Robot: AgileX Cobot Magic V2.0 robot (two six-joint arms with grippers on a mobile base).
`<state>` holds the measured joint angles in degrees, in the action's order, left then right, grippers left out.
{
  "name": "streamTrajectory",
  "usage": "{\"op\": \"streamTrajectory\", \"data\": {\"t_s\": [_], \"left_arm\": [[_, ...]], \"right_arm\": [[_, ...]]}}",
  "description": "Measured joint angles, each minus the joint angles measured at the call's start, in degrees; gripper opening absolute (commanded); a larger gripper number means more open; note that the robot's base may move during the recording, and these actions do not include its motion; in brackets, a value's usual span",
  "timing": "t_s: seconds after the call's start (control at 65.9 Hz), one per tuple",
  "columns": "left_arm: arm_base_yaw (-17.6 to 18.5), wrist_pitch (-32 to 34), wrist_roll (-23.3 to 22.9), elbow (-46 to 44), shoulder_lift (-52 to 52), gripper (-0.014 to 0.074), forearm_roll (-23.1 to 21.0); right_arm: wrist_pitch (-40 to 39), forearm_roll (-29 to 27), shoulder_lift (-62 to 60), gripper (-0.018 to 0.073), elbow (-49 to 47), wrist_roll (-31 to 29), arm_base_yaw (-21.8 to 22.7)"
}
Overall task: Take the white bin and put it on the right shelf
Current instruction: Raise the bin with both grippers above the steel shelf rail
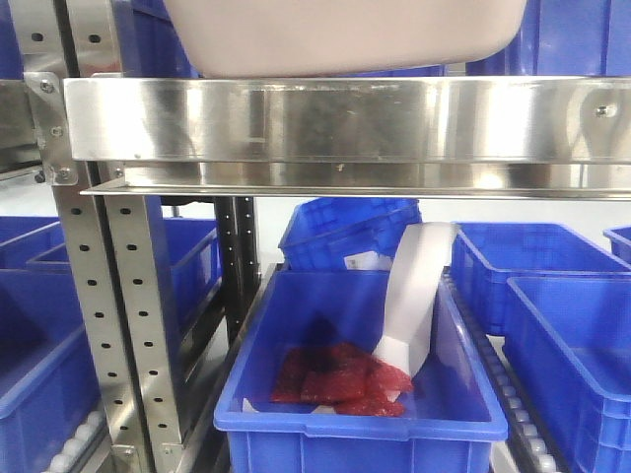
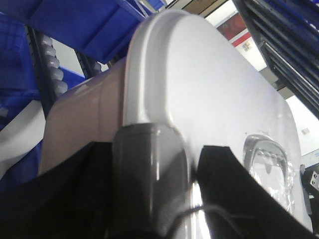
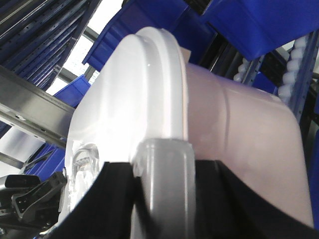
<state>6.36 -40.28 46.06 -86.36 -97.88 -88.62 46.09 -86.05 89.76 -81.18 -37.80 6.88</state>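
- Blue plastic crates [image 1: 355, 394] fill the lower rack levels behind and beneath a shiny steel front rail.
- White bin [image 1: 345, 34] hangs just above the front rail of the right shelf [image 1: 345, 123], its underside close to the rail, long axis running along it.
- Left gripper [image 2: 152, 179] presses one end of the bin's lid edge; right gripper [image 3: 164, 184] presses the opposite end.
- Each grey finger lies against the rim, so both look clamped on the bin, equally near.
- Judged next move: forward and down onto the shelf.
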Motion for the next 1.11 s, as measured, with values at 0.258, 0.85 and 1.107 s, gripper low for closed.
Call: {"op": "streamTrajectory", "data": {"t_s": [0.258,0.85,1.107], "left_arm": [[0.3,1.2,3.7,0.0,-2.5,0.0234,-4.1],[-1.4,2.2,5.9,-0.5,-2.9,0.0409,-5.2],[-2.4,-1.5,6.1,-0.5,-2.9,0.0014,-5.3]], "right_arm": [[-1.2,-0.4,3.1,0.0333,-0.1,-0.2,-0.3],[-0.7,-1.2,5.9,0.0561,-0.1,-0.8,7.5],[4.6,-1.2,5.9,0.0349,-0.1,-1.0,10.6]]}}
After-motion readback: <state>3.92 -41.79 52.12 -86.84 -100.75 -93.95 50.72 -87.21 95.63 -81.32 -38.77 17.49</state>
